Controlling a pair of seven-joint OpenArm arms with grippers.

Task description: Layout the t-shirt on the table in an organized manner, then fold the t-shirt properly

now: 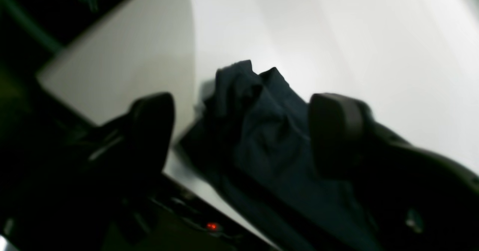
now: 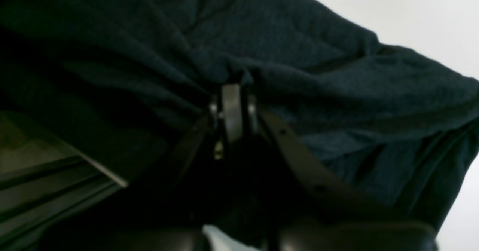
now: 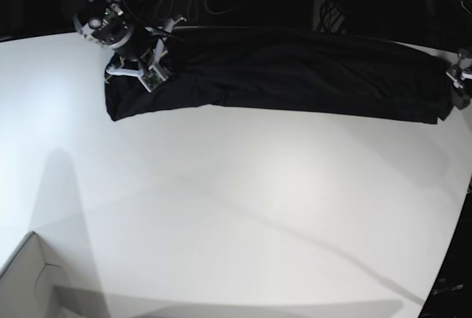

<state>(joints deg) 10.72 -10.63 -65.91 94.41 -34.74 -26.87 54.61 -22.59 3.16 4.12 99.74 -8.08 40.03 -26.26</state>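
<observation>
The white table (image 3: 243, 207) spreads wide and bare toward the near side, a pale cardboard box (image 3: 29, 285) at its near-left corner. The t-shirt (image 3: 295, 74) lies stretched in a long band along the far edge. The right gripper (image 2: 232, 90) is clamped on its left end; the left gripper (image 1: 241, 131) stands with fingers spread, cloth between them unheld, at the right edge.

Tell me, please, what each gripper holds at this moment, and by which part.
The right gripper is shut on the black t-shirt, pinching a bunched fold at one end. The left gripper is open and holds nothing; the cloth lies between its spread fingers.
</observation>
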